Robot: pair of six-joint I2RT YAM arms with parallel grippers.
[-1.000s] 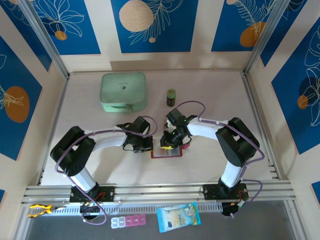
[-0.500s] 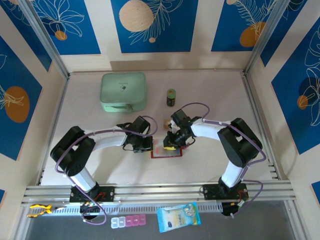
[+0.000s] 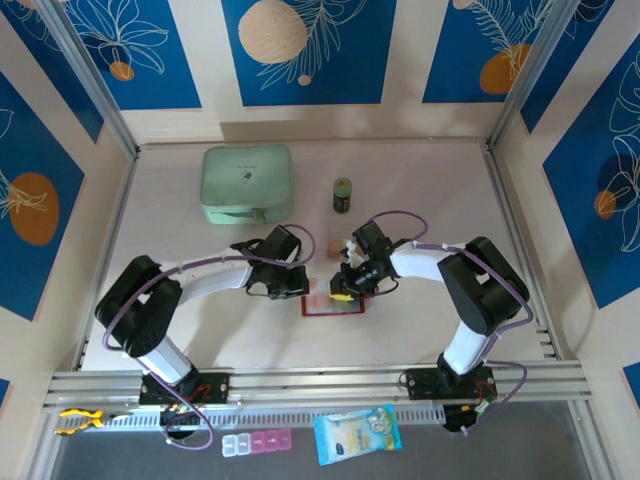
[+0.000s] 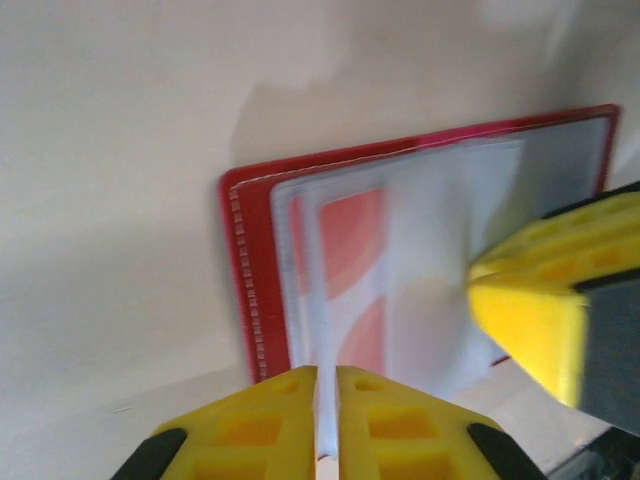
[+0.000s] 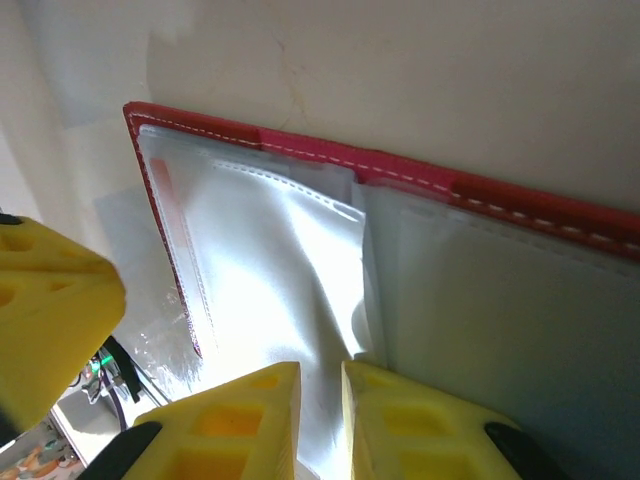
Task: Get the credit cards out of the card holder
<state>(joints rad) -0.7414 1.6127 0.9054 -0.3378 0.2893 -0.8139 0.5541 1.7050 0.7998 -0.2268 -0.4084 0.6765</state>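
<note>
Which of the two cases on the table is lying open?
The small red card holder near the front, in the middle: it lies spread flat with its clear sleeves facing up. The big mint-green case at the back is closed.

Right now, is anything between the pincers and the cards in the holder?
Yes: the clear sleeves. The red card sits inside a sleeve of the open card holder, so neither pincer touches it. The left pincer is shut on a sleeve edge; the right pincer also pinches sleeve plastic. Nothing else visible intervenes.
</note>
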